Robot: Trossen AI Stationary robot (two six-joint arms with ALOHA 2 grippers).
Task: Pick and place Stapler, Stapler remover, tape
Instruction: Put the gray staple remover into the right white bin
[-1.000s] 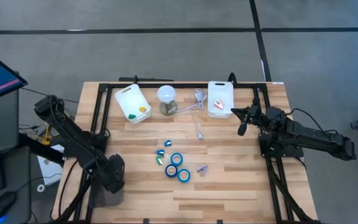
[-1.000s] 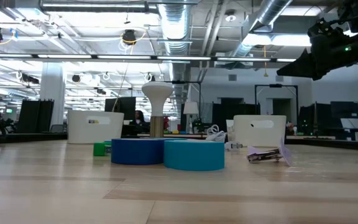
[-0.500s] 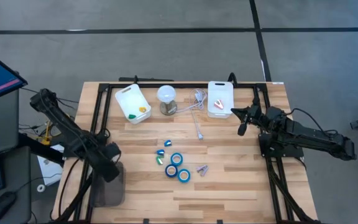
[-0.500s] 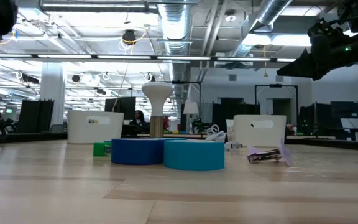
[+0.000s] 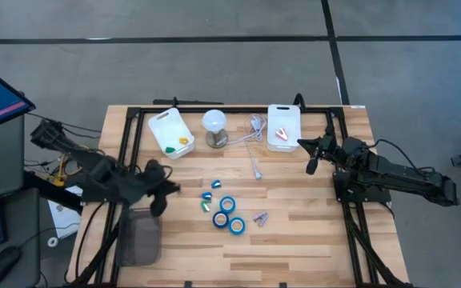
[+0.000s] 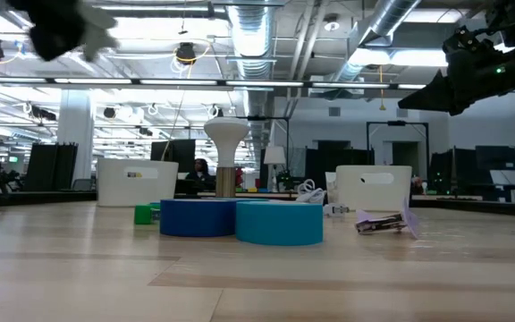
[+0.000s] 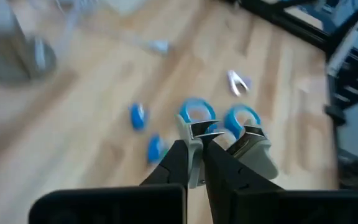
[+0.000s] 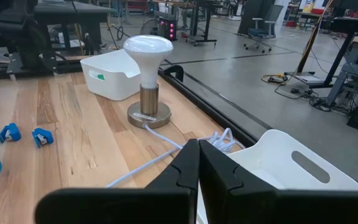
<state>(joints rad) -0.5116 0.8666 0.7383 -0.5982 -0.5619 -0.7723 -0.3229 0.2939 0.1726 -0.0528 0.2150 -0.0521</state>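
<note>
Surface: pale wooden table (image 5: pixel 294 240) edged by black frame rails.
Nearest items: three blue rolls of tape (image 5: pixel 227 214) clustered mid-table; small purple stapler remover (image 5: pixel 260 217) just beside them; little blue and green clips (image 5: pixel 208 200) close by.
Left gripper (image 5: pixel 166 189): clenched shut, empty, raised over the table's left side, well apart from the tape.
Right gripper (image 5: pixel 311 166): closed, empty, near the right white bin (image 5: pixel 283 126).
Far side: lamp (image 5: pixel 215 128), pale cable (image 5: pixel 254 152), left white bin (image 5: pixel 170 133).
</note>
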